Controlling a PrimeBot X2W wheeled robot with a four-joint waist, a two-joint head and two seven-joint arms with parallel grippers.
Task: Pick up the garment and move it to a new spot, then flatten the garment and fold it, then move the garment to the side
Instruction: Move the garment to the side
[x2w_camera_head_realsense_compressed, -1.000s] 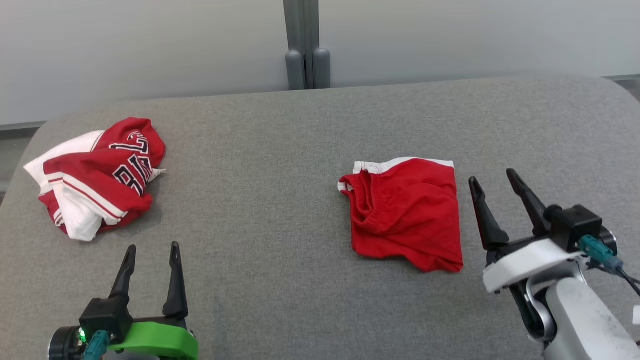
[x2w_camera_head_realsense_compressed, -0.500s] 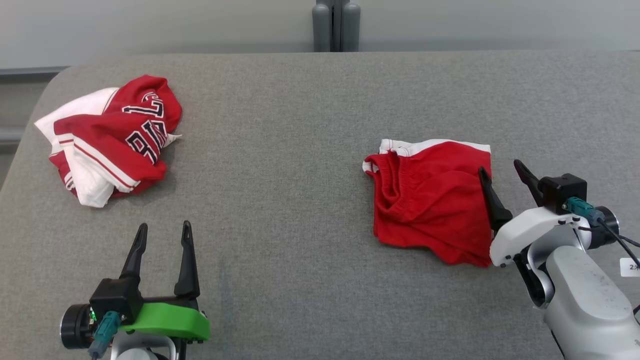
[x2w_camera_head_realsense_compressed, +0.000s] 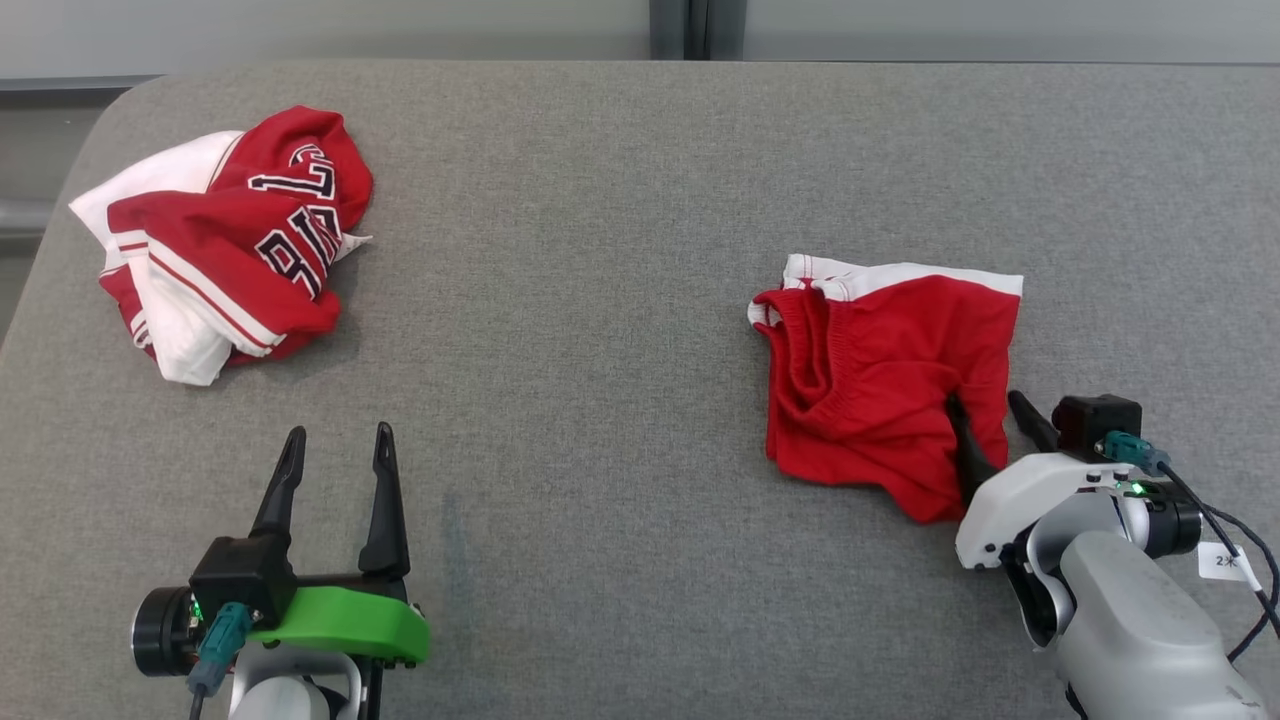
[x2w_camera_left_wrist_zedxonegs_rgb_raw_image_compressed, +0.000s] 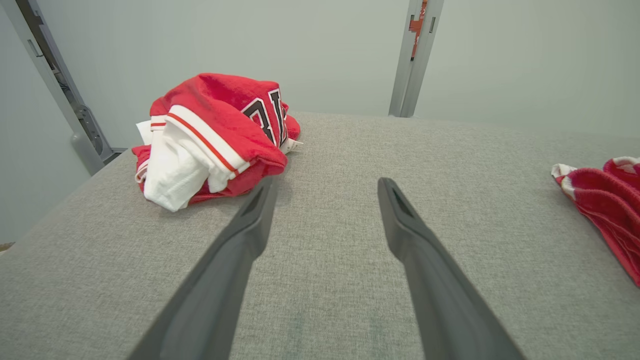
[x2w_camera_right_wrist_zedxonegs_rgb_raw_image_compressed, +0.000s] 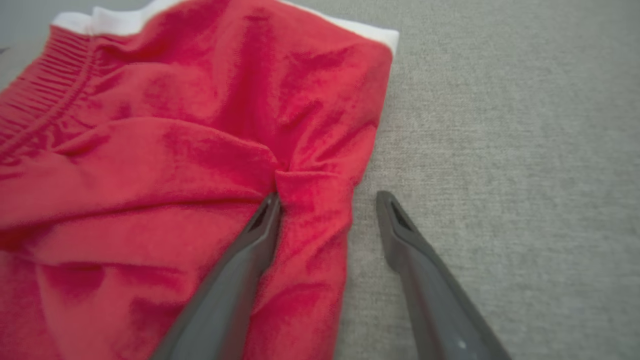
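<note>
Grey woven cloth covers the broad table (x2w_camera_head_realsense_compressed: 600, 250), which runs back to a pale wall (x2w_camera_left_wrist_zedxonegs_rgb_raw_image_compressed: 325, 50) with a grey upright post (x2w_camera_left_wrist_zedxonegs_rgb_raw_image_compressed: 415, 55) standing against it. Over on the robot's left, near the far corner, a red and white jersey (x2w_camera_head_realsense_compressed: 230, 240) with dark lettering lies crumpled in a heap.

Well apart from it, on the robot's right, the red shorts (x2w_camera_head_realsense_compressed: 880, 380) lie loosely folded and rumpled, with a white band (x2w_camera_head_realsense_compressed: 920, 275) along the far edge and the gathered elastic waist (x2w_camera_head_realsense_compressed: 800, 340) turned toward the table's middle.

The right gripper (x2w_camera_head_realsense_compressed: 981, 399) is down at the near right corner of the shorts with its jaws spread. One finger (x2w_camera_right_wrist_zedxonegs_rgb_raw_image_compressed: 250, 240) presses into the red cloth, where a small pucker has formed at its tip. The other finger (x2w_camera_right_wrist_zedxonegs_rgb_raw_image_compressed: 415, 260) sits on the bare grey surface just beside the hem, so the edge of the shorts lies between the two, not pinched.

The left gripper (x2w_camera_head_realsense_compressed: 340, 430) sits low at the near left with its fingers wide apart and nothing between them, pointing toward the jersey but clear of it.
</note>
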